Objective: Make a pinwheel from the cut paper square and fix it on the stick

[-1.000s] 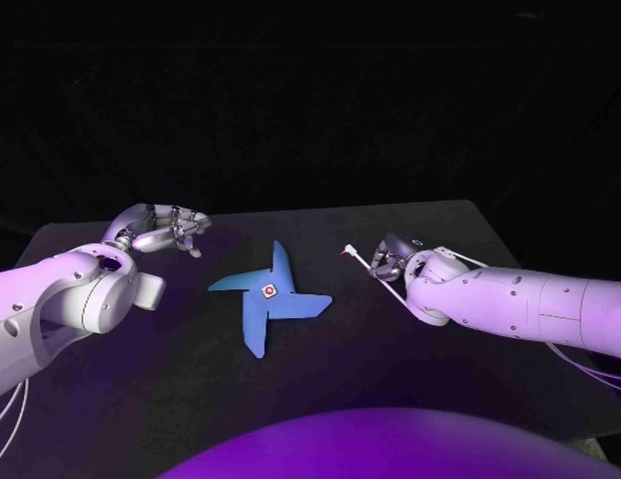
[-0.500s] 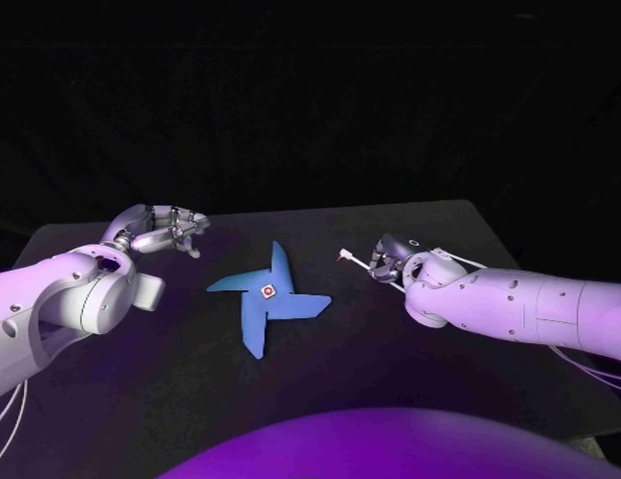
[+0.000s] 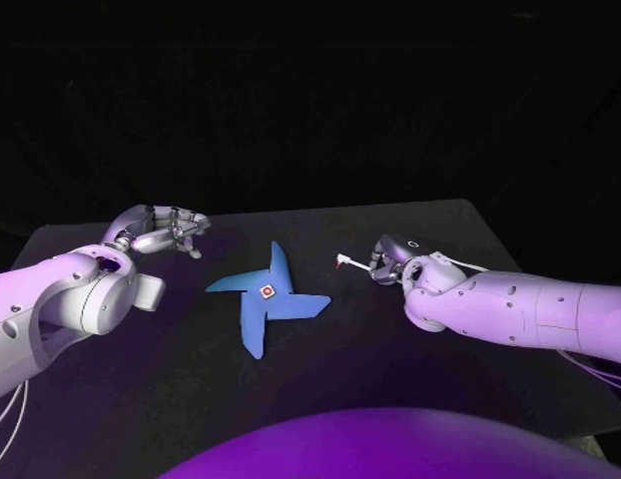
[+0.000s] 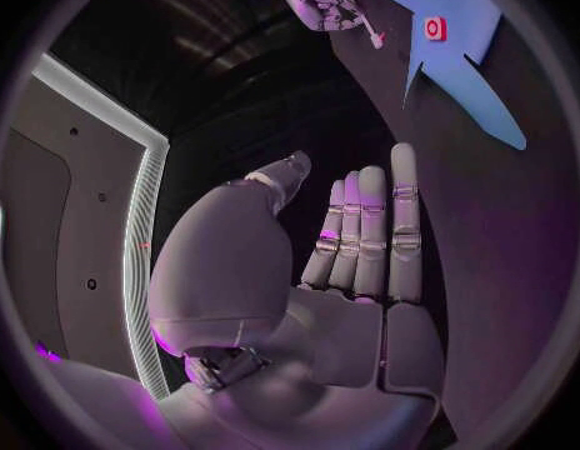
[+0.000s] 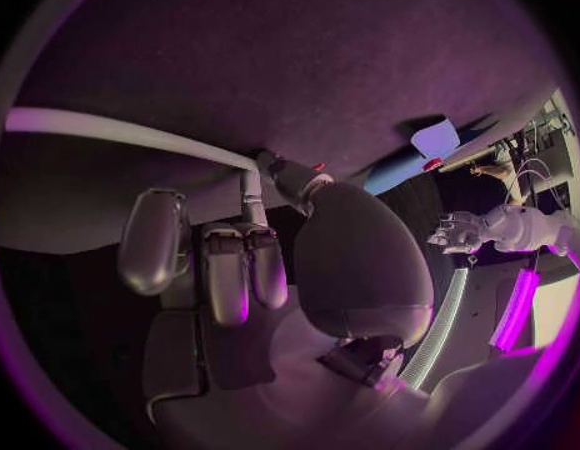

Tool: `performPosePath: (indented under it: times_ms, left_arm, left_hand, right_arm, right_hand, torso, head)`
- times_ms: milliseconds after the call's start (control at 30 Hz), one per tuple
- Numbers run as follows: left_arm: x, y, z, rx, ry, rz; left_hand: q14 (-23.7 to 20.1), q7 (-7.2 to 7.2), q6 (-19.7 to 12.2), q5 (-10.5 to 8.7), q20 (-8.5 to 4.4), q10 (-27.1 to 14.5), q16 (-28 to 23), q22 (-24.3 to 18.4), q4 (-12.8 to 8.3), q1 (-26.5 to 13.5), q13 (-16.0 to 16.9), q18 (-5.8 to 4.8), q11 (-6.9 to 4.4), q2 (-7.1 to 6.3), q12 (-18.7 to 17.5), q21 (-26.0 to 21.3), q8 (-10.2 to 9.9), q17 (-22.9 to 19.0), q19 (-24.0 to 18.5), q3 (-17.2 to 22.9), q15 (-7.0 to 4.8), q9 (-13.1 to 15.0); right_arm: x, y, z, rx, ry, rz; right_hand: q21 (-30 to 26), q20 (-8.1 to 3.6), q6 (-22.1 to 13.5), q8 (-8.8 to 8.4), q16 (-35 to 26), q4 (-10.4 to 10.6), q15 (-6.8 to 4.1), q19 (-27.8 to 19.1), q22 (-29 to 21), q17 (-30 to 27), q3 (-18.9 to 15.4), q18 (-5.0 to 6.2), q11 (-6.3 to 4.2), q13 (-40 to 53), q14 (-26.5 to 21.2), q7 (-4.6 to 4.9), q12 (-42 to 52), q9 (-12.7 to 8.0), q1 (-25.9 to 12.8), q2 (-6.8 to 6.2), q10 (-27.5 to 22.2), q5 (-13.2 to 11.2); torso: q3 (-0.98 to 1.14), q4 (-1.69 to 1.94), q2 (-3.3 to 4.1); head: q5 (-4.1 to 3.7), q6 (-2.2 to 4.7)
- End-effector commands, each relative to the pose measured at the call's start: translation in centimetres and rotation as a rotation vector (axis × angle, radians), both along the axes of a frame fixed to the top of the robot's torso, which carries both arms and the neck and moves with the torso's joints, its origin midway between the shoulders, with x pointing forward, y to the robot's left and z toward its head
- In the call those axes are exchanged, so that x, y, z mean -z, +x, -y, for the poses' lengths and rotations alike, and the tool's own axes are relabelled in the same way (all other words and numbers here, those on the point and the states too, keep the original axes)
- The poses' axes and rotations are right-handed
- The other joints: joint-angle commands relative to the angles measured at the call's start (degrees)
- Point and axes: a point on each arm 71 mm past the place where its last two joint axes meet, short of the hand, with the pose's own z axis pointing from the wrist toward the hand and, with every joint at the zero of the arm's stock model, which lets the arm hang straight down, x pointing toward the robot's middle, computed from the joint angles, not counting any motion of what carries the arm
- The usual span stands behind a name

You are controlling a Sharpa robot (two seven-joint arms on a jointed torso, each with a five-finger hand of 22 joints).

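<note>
Black bench [image 3: 397, 339]; folded pinwheel [image 3: 269, 294] lies flat, centre. Right robot hand [image 3: 392, 259] pinches stick [image 3: 346, 261], tip toward it, presumably for mounting. Left robot hand [image 3: 160, 230] spread, empty.

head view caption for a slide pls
A blue paper pinwheel lies flat on the black table; the right hand holds the stick beside it, left hand empty.

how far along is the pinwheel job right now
Done: the blue pinwheel lies shaped on the table, a red piece at its centre. In hand: the right robot hand holds the stick, apart from the pinwheel; the left robot hand holds nothing. Left: fixing the pinwheel on the stick.
</note>
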Motion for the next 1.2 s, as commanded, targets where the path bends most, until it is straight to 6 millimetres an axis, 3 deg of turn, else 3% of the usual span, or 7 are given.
performPosePath:
  times_ms: [33, 533, 867, 1200]
  left_arm:
    - [0.0, 0.0, 0.3, 0.016, -0.013, -0.005]
    - [0.1, 0.0, 0.8, 0.045, -0.006, -0.012]
    - [0.4, -0.1, 1.5, 0.110, 0.022, -0.050]
    - [0.5, -0.3, 2.6, 0.196, 0.088, -0.026]
  left_hand:
    - [-0.21, -0.05, -0.42, 0.00, 0.01, -0.25, -0.33, -0.08, -0.02, 0.57, -0.05, 0.12, -0.03, -0.17, -0.27, -0.39, 0.24, -0.05, 0.43, -0.44, 0.21, -0.10]
    - [-0.24, -0.01, -0.49, 0.05, 0.03, -0.30, -0.34, -0.17, 0.12, 0.77, -0.14, 0.11, 0.02, -0.21, -0.23, -0.59, 0.29, -0.08, 0.54, -0.72, 0.25, -0.12]
    - [1.10, -0.47, 0.37, 0.33, -0.30, 1.23, 0.23, -0.49, 2.77, 0.18, -0.67, 0.21, -0.53, -0.53, 0.62, -1.37, 1.03, -0.18, 2.32, -3.84, -0.23, -0.23]
    - [2.16, -1.06, 1.92, 0.26, -0.79, 2.12, 1.23, -0.38, 5.34, 0.60, -0.77, 0.18, -1.07, -0.96, 1.59, -1.78, 1.55, 0.09, 3.81, -7.58, -0.71, -0.39]
  right_arm:
    - [0.0, -0.3, 0.4, 0.000, -0.009, 0.029]
    - [-3.4, -0.5, -1.4, -0.127, 0.030, 0.147]
    - [-5.5, -0.6, -3.7, -0.237, 0.031, 0.139]
    - [-6.9, -0.1, -6.1, -0.275, 0.056, 0.078]
  right_hand:
    - [0.51, -0.33, 2.64, 0.05, 0.23, -0.12, -0.29, 0.66, 9.01, 15.07, 0.83, -0.47, -0.41, 15.10, 5.97, -2.27, 0.20, 1.31, 0.27, 0.02, 5.97, -0.69]
    - [1.10, -0.32, 2.92, 0.01, 0.23, -0.75, -0.25, 0.79, 9.25, 15.07, 2.34, -0.57, -0.41, 15.10, 5.97, -2.32, 0.20, 1.58, -0.53, -0.18, 5.97, -2.54]
    - [1.21, -0.32, 2.94, -0.02, 0.23, -0.81, -0.25, 0.80, 9.29, 15.07, 2.56, -0.59, -0.43, 15.10, 5.97, -2.34, 0.20, 1.60, -0.68, -0.17, 5.97, -2.93]
    - [1.00, -0.31, 2.93, -0.04, 0.23, -0.81, -0.26, 0.75, 9.25, 15.07, 2.65, -0.56, -0.43, 15.10, 5.97, -2.35, 0.20, 1.61, -0.75, -0.14, 5.97, -3.07]
  torso:
    - [0.00, -0.02, 0.00]
    - [0.01, 0.00, -0.01]
    - [-0.03, 0.10, 0.01]
    - [-0.04, 0.14, 0.05]
  head:
    - [-0.04, 0.00]
    - [-0.17, 0.00]
    - [0.03, 0.00]
    - [1.34, 0.00]
